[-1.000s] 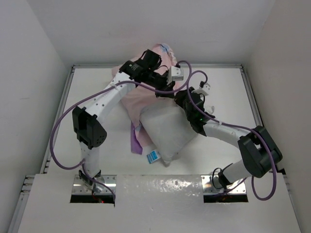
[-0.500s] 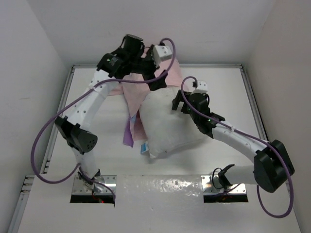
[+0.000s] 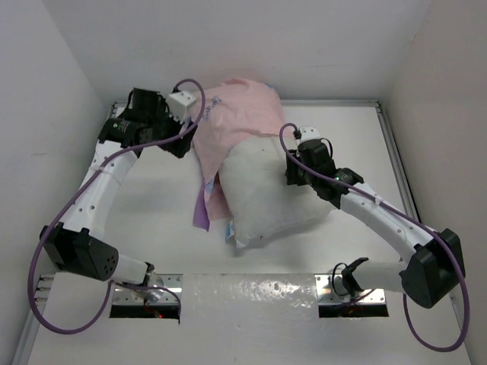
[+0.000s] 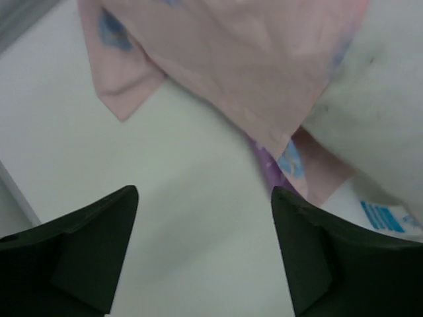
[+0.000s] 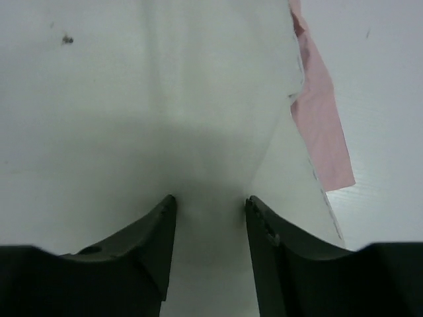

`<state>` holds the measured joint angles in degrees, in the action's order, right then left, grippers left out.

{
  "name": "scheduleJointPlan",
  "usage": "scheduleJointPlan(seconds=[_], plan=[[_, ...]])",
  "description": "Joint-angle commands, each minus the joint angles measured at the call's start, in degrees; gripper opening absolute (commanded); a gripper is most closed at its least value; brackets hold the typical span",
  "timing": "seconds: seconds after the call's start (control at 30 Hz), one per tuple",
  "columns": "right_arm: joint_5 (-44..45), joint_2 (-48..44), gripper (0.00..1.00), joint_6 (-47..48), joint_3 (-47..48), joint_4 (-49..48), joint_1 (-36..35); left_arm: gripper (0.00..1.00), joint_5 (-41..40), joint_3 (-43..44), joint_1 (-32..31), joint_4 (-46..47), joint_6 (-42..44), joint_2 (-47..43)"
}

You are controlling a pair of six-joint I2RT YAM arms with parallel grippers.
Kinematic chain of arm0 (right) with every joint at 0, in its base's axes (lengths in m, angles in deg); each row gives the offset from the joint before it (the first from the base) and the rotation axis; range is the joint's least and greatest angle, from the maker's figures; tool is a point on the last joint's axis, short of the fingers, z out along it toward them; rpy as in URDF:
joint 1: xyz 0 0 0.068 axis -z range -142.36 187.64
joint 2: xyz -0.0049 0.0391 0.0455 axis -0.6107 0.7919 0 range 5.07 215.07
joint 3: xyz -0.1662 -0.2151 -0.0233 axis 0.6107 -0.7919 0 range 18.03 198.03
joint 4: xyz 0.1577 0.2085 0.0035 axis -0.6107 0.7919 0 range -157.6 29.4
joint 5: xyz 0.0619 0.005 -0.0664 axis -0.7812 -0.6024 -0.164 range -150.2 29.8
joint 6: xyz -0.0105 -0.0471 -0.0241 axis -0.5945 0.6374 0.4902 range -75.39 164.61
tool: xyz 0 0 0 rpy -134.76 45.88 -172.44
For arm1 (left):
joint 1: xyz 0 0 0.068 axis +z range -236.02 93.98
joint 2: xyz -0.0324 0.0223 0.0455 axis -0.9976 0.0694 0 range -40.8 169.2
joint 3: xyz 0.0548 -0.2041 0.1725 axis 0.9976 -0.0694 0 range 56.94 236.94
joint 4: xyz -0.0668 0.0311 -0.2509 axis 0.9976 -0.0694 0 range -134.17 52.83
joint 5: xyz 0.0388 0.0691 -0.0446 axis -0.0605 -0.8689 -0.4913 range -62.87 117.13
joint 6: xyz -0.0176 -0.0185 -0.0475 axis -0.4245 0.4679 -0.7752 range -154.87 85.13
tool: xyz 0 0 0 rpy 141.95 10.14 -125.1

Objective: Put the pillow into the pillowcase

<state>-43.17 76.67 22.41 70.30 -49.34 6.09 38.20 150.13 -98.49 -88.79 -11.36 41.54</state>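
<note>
Loosely — thin pink pillowcase [image 3: 236, 114] over plump, speckled white pillow [image 3: 270, 194].

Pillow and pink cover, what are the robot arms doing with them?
They are putting the pillow into the pink pillowcase. The pillow lies on the table with its far end covered by the pillowcase and the rest bare. The left tool is open above the table beside the pillowcase, holding nothing. The right tool presses against the pillow's right side; whether it grips is unclear.
</note>
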Motion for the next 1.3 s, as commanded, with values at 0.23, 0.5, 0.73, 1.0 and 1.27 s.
scheduleJointPlan(seconds=[0.23,0.5,0.73,1.0,1.27], plan=[[-10.8,5.8,0.01,-7.2,-2.4,-3.2,-1.4,0.84,-2.8,-24.0,0.8,2.7,1.9,-13.4],[-14.2,16.5,0.0,-10.1,14.8,-4.5,-16.0,0.92,-0.1,-30.3,1.0,8.4,2.7,-10.2],[-12.0,12.7,0.54,-2.6,25.3,8.1,-14.6,0.9,-2.0,-32.5,3.9,13.2,4.2,-7.0],[-11.6,3.8,0.28,-4.2,11.8,8.7,-3.0,0.58,9.1,-21.6,17.8,7.2,9.1,-7.6],[-11.4,11.3,0.64,-3.7,8.3,4.2,0.1,0.56,5.3,-20.2,19.1,8.5,10.3,2.0]])
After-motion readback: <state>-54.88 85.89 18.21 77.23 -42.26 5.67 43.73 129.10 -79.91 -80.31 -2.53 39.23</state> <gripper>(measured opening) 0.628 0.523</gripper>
